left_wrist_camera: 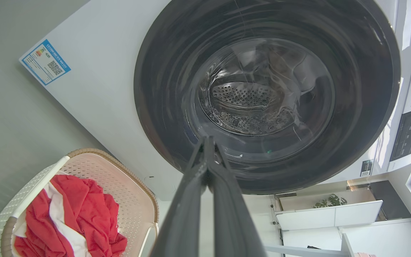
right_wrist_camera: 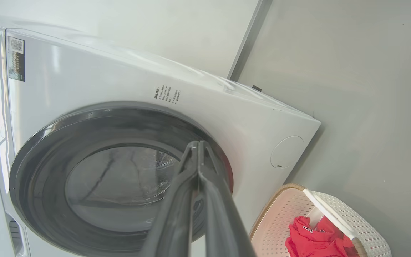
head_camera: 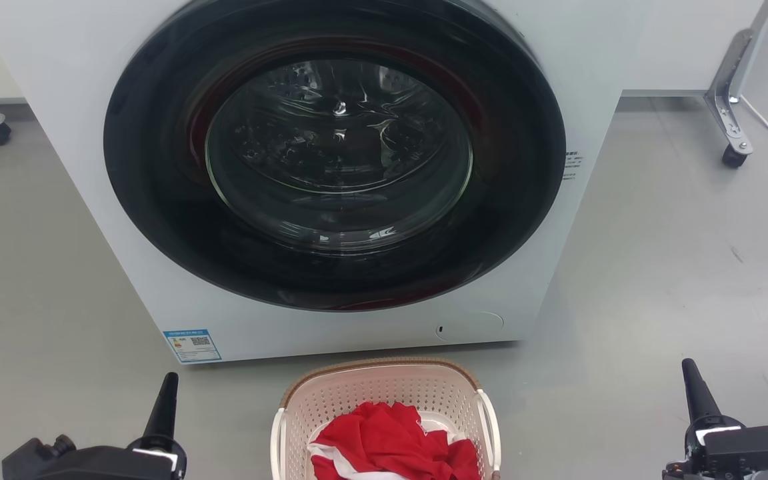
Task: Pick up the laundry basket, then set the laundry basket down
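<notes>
Cream perforated plastic laundry basket with brown rim, near half cut off at frame bottom, holds crumpled red-white cloth. Left gripper and right gripper are pinched together, empty, either side, apart from it.

- Grey floor, left and right of cream-white perforated plastic laundry basket: open beside both white side handles.
- White front-loading washing machine: close behind basket's far rim, blocking.
- Red-and-white cloth: heaped inside basket.
</notes>
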You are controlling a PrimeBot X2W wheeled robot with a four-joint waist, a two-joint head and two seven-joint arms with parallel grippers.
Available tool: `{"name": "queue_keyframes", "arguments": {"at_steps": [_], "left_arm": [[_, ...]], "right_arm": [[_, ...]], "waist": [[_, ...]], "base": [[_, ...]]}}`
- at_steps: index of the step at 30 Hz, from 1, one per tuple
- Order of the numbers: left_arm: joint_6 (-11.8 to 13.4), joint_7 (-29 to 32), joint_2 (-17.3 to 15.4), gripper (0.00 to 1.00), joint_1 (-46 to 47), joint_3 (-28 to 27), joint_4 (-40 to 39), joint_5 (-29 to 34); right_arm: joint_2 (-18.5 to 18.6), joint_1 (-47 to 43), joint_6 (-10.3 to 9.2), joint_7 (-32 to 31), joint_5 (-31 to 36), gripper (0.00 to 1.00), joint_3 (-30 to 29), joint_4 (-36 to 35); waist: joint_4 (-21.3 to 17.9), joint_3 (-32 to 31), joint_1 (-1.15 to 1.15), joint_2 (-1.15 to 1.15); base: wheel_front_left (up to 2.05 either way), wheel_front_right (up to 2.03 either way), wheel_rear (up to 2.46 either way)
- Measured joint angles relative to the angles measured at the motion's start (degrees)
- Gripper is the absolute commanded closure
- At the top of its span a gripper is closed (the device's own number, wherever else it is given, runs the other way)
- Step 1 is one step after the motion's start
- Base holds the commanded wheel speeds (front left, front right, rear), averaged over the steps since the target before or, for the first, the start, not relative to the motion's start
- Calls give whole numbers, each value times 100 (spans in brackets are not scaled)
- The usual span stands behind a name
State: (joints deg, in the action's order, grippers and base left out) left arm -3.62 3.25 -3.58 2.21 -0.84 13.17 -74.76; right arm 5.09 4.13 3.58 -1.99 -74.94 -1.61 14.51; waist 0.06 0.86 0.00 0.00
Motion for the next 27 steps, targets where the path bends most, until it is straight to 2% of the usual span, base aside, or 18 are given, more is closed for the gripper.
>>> {"name": "queue_keyframes", "arguments": {"at_steps": [23, 27], "left_arm": [[-303, 308, 97, 100, 218, -417, 332, -1562], [-343, 324, 107, 100, 227, -434, 353, -1689]], "right_arm": [[-238, 74, 310, -412, -1585, 100, -571, 244], [-246, 113, 325, -449, -1650, 100, -600, 255]], "waist": [[-6, -74, 0, 0], [-6, -76, 0, 0]], "base": [[0, 0, 0], [0, 0, 0]]}}
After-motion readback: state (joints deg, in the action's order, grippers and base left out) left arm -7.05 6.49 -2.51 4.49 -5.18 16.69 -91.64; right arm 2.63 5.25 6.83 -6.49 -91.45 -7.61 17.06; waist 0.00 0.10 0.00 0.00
